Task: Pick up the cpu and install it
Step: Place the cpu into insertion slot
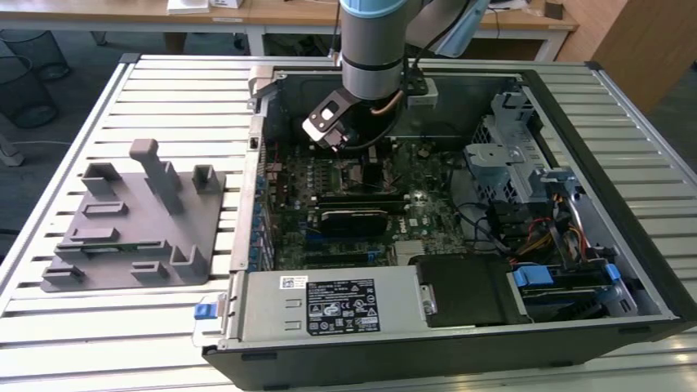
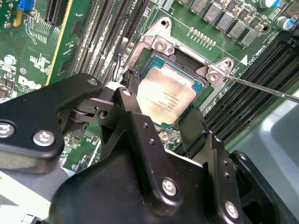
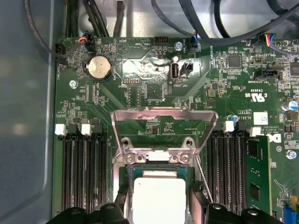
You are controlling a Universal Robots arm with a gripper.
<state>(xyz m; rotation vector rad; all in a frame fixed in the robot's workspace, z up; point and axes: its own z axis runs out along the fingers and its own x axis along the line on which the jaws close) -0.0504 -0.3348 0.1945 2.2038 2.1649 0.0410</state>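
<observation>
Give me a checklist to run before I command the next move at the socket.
1. Load plate swung open: ok.
2. Retention lever out to the side, off the cpu: ok.
3. cpu inside the socket frame, edges parallel to it: ok.
4. cpu seated flat: cannot tell.
5. gripper centred over the cpu: ok.

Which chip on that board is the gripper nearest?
The cpu, the large pale silvery square in the socket right at the gripper; the other chips are small, dark and farther off.
</observation>
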